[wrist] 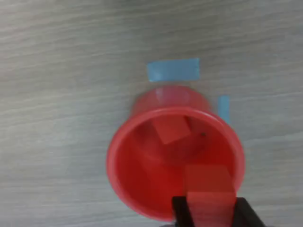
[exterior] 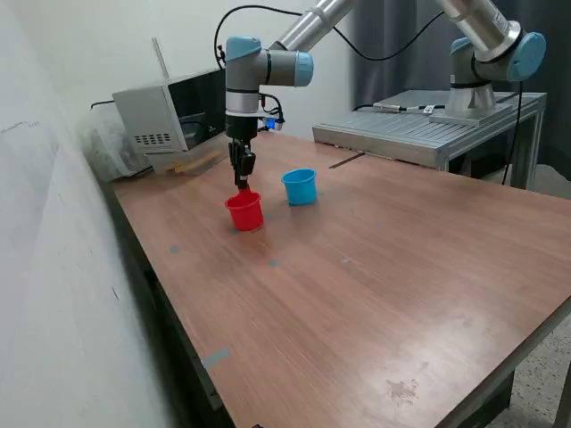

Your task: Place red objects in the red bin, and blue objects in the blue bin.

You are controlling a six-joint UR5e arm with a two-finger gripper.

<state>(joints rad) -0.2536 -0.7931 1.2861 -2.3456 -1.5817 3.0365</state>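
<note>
Now: tiny solid red cube (wrist: pixel 208 189) pinched in the two-finger gripper (wrist: pixel 210 210) over the round red plastic cup (wrist: pixel 124 161).
Jaws clenched on it, held above the opening for a drop; another red cube (wrist: pixel 170 128) inside; light-blue plastic cup (exterior: pixel 300 186) just beside the red cup.

Arm (exterior: pixel 268 67): silver-grey metal tubes, joints capped in light blue. Black cable (exterior: pixel 375 53) loops along the upper links. Wrist section is grey with a white band, small blue light near it. Gripper (exterior: pixel 242 185) is black, narrow, two thin fingers. In the wrist view the fingers (wrist: pixel 182 213) show as dark, blocky, blurred tips. Base is silver with blue cap, mounted on a grey metal frame.
</note>
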